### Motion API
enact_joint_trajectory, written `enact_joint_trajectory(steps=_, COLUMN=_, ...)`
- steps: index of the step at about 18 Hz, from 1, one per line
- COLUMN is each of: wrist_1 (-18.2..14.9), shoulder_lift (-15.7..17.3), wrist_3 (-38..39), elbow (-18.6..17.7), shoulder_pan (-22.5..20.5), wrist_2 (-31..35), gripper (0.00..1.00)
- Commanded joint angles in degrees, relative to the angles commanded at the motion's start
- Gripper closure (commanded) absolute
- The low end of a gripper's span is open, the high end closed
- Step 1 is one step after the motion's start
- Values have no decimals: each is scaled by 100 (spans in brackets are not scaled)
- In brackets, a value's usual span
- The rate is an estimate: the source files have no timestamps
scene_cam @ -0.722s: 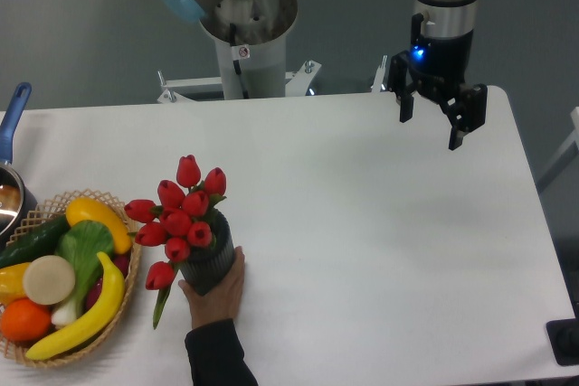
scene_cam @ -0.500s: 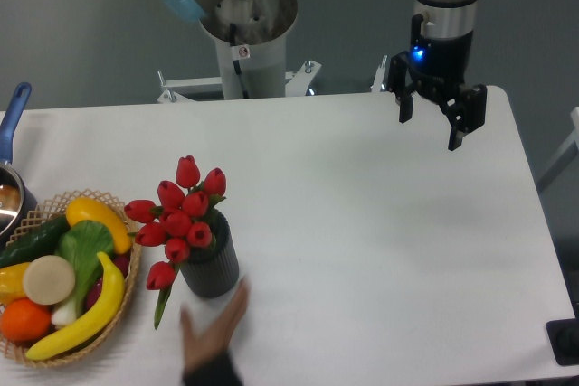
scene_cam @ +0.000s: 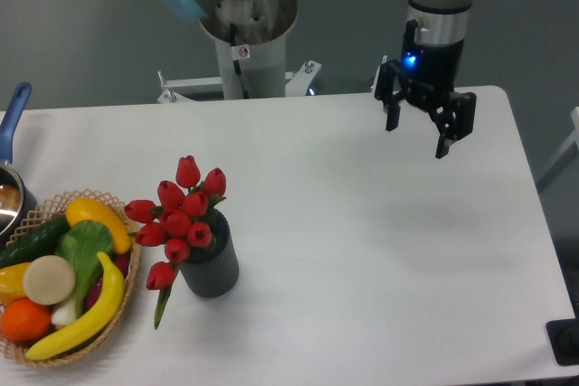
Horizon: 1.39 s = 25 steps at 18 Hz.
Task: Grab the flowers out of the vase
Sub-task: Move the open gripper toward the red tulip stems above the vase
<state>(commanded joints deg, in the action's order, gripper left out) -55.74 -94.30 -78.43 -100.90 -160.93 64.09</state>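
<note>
Task barely begun: flowers (scene_cam: 178, 217) sat in the vase (scene_cam: 212, 262), gripper (scene_cam: 417, 131) far off and empty.

Nothing was picked up yet; the whole reach, grasp and lift was left. The gripper hung above the far right part of the table (scene_cam: 362, 250), well apart from the bunch, its two fingers spread wide with nothing between them. The vase stood upright near the left front of the table, just beside the wicker basket (scene_cam: 109, 336) of plastic fruit, apparently not touching it. The bunch's long axis ran from the vase mouth up and to the left, buds fanned toward the far left and overhanging the vase on the basket side. One bud and a leaf drooped down the vase's left wall. Stems were mostly hidden inside the vase, so a grasp would probably have to close just above the mouth.
</note>
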Motion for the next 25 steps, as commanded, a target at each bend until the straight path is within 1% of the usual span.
enact_joint_trajectory(steps=2, wrist_1=421, shoulder_lift=-140, wrist_3=510, elbow=9, shoulder_pan=105, wrist_2=-194, gripper=0)
enact_joint_trajectory(steps=3, wrist_1=563, shoulder_lift=-211, wrist_3=756, elbow=26, shoulder_pan=193, wrist_2=-369, gripper=0)
enact_joint_trajectory(steps=5, wrist_1=783, shoulder_lift=-386, wrist_3=1170, elbow=44, shoulder_pan=272, wrist_2=-695, gripper=0)
enact_joint_trajectory(steps=6, wrist_1=914, shoulder_lift=-439, wrist_3=1311, elbow=27, shoulder_pan=290, wrist_2=-722, gripper=0)
enact_joint_trajectory(steps=8, wrist_1=1082, shoulder_lift=-527, wrist_3=1339, elbow=-44, shoulder_pan=491, wrist_2=-714, gripper=0)
enact_joint_trajectory(steps=12, wrist_1=1170, shoulder_lift=-694, wrist_3=1295, elbow=-44, shoulder_pan=861, wrist_2=-749, gripper=0)
enact_joint_trajectory(steps=13, wrist_1=1240, shoulder_lift=-730, wrist_3=1252, elbow=-26, shoulder_pan=975, wrist_2=-758, gripper=0)
enact_joint_trajectory(steps=15, wrist_1=1363, shoulder_lift=-739, wrist_3=1234, elbow=-79, shoulder_pan=1195, wrist_2=-758, gripper=0)
enact_joint_trajectory(steps=17, wrist_1=1355, shoulder_lift=-704, wrist_3=1269, elbow=-131, shoulder_pan=1239, wrist_2=-836, gripper=0)
enact_joint_trajectory(steps=18, wrist_1=1355, shoulder_lift=-678, wrist_3=1269, elbow=-184, shoulder_pan=1283, wrist_2=-959, gripper=0)
enact_joint_trajectory(steps=21, wrist_1=1373, shoulder_lift=-555, wrist_3=1216, elbow=-535, shoulder_pan=1327, wrist_2=-1275, gripper=0)
enact_joint_trajectory(steps=24, wrist_1=1373, shoulder_lift=-519, wrist_3=1216, elbow=-668, shoulder_pan=1353, wrist_2=-1574, gripper=0)
enact_joint_trajectory(steps=25, wrist_1=1373, shoulder_lift=-528, wrist_3=1225, elbow=-720, shoulder_pan=1484, wrist_2=-1723, gripper=0)
